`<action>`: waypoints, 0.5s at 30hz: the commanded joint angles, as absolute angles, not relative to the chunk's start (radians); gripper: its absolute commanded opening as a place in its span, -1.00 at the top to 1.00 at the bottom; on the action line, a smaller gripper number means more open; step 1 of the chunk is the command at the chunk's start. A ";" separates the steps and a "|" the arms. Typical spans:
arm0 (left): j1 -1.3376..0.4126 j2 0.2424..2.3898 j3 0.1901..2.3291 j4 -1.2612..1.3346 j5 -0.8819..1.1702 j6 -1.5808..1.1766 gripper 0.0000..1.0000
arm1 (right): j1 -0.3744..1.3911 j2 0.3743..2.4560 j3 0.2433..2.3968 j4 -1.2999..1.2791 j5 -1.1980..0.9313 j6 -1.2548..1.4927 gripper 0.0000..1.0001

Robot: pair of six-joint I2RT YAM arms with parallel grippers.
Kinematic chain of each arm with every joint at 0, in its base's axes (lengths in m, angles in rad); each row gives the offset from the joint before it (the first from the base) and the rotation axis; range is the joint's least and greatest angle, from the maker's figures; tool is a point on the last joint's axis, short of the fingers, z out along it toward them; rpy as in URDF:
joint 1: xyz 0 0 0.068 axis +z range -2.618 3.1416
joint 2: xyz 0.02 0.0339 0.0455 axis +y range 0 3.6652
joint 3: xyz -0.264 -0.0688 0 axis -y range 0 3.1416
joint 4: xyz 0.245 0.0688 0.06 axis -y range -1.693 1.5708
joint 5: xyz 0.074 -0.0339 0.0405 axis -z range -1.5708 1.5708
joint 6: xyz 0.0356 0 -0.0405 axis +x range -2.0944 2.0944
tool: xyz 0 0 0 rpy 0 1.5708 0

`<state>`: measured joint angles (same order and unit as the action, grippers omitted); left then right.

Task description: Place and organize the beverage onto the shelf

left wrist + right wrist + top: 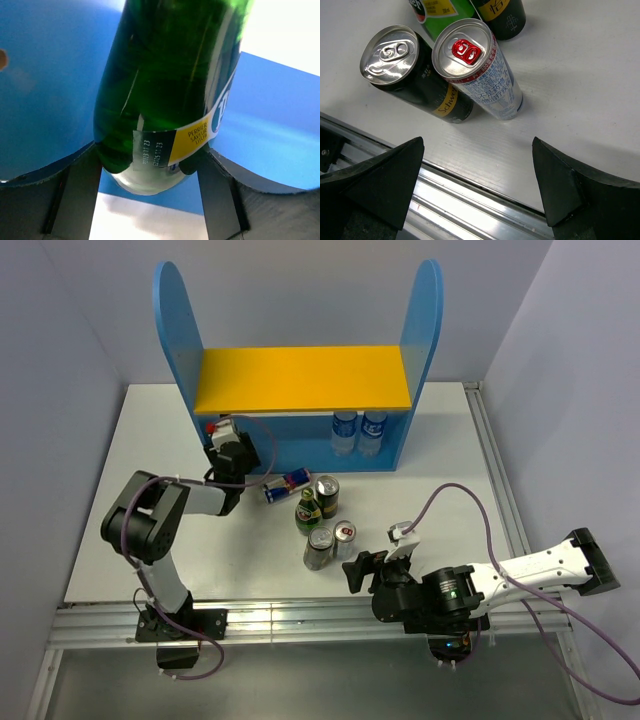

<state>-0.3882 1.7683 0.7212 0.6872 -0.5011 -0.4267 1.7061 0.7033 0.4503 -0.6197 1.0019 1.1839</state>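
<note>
The left claw is clenched on a green Perrier bottle, its fingers pressing either side near the bottle's base, inside the shelf. Two blue-labelled drinks stand well off to its right on the lower level. The right claw is spread wide and grips nothing, with a silver can and a dark Schweppes can touching just ahead.

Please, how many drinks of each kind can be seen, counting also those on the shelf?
Green glass bottles: 2
Blue-labelled bottles: 2
Dark cans: 2
Silver slim can: 1
Blue-silver slim can: 1
Total: 8
</note>
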 commanded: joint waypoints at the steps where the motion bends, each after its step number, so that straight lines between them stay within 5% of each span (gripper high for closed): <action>1: -0.373 1.784 0.831 0.844 -0.469 -0.402 0.99 | 1.712 0.695 0.456 -0.595 1.034 1.186 -0.91; 8: -0.371 1.825 0.922 0.682 -0.506 -0.463 0.94 | 1.712 0.687 0.454 -0.598 1.035 1.189 -0.91; 9: -0.373 1.830 0.933 0.660 -0.520 -0.474 0.78 | 1.713 0.686 0.454 -0.598 1.037 1.189 -0.91; 12: -0.371 1.830 0.922 0.676 -0.534 -0.483 -0.16 | 1.713 0.683 0.453 -0.592 1.032 1.186 -0.91; 14: -0.373 1.830 0.920 0.673 -0.537 -0.486 -0.34 | 1.712 0.678 0.449 -0.592 1.032 1.184 -0.91; 15: -0.373 1.833 0.922 0.673 -0.540 -0.486 -0.72 | 1.712 0.677 0.449 -0.594 1.032 1.184 -0.91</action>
<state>-0.3801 1.8454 0.8536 0.5945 -0.5472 -0.4728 1.7061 0.6899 0.4503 -0.6197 1.0016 1.1835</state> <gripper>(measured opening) 0.766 0.957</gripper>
